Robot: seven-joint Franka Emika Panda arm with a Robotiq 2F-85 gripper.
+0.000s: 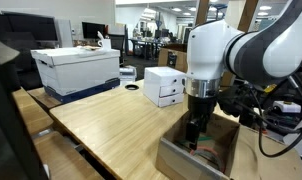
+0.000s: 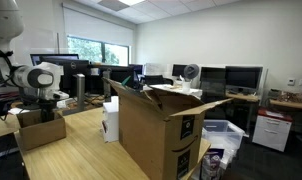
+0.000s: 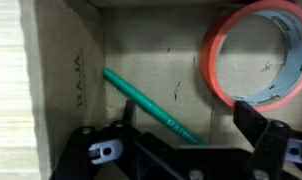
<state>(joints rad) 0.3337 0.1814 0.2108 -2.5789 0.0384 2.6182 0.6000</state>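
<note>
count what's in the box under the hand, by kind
green pen: 1
red tape roll: 1
total: 2, both lying apart on the floor of the cardboard box, below the open hand
</note>
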